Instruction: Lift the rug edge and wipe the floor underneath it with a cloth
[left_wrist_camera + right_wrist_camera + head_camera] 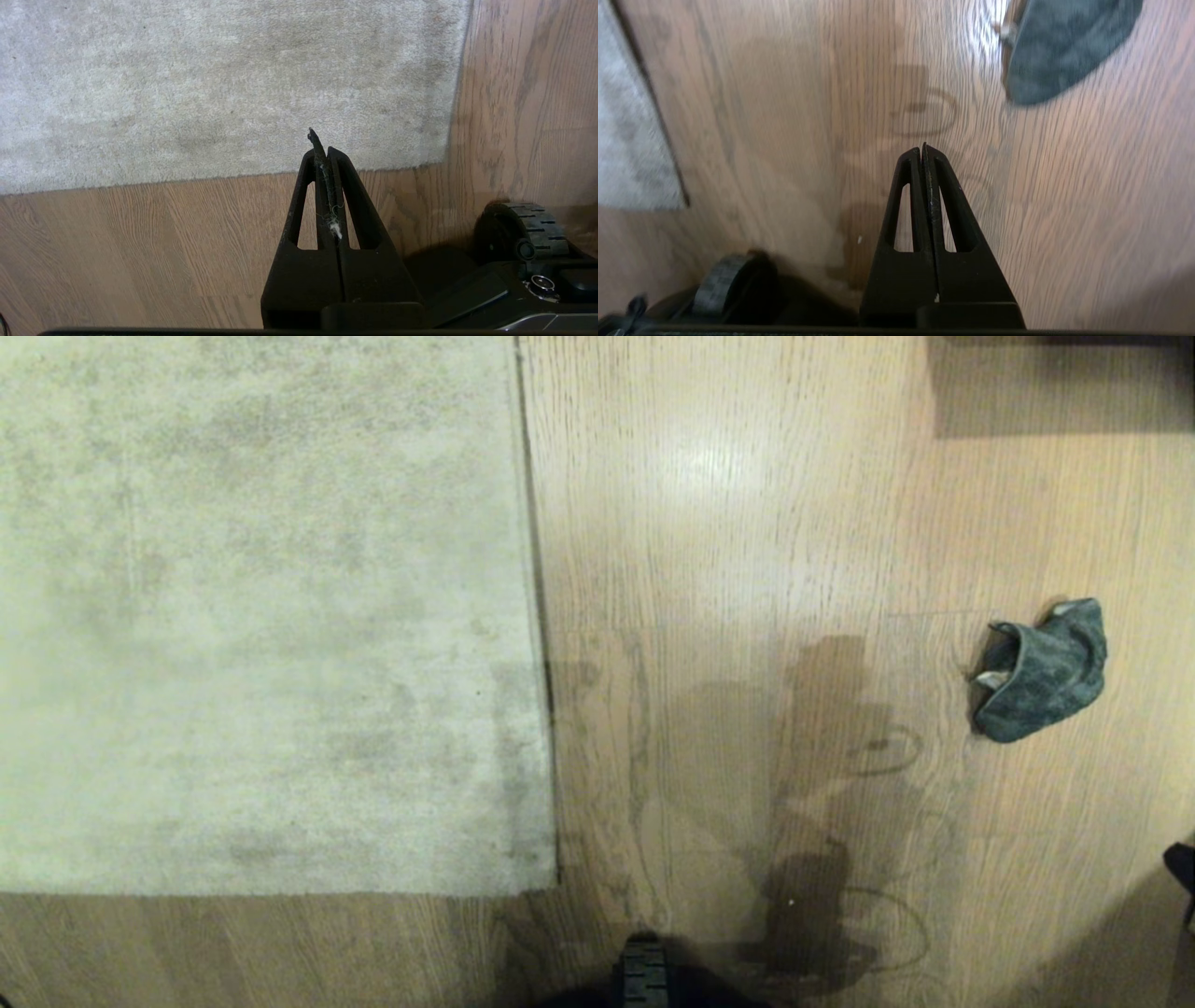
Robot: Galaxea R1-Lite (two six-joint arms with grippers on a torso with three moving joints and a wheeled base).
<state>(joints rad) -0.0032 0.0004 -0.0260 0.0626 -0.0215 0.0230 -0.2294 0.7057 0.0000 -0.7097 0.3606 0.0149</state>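
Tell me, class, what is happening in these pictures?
Nothing is being handled yet. The rug edge lies flat on the floor, and the cloth sits crumpled on bare boards off to the robot's right. The right gripper, shut and empty, hangs above the floor near the cloth; the left gripper, also shut, is by the rug's corner.

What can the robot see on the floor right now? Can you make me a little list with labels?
rug: big pale grey-beige rug, lying flat
rug edge: straight border with a square corner, not lifted
floor: light brown wood planks, a bit shiny
cloth: small dark grey-teal rag, crumpled on the floor to the rug's right, apart from it
left gripper: shut, holding nothing, near the rug corner
right gripper: shut, holding nothing, above bare floor, not touching the cloth
robot wheel: black, on the floor
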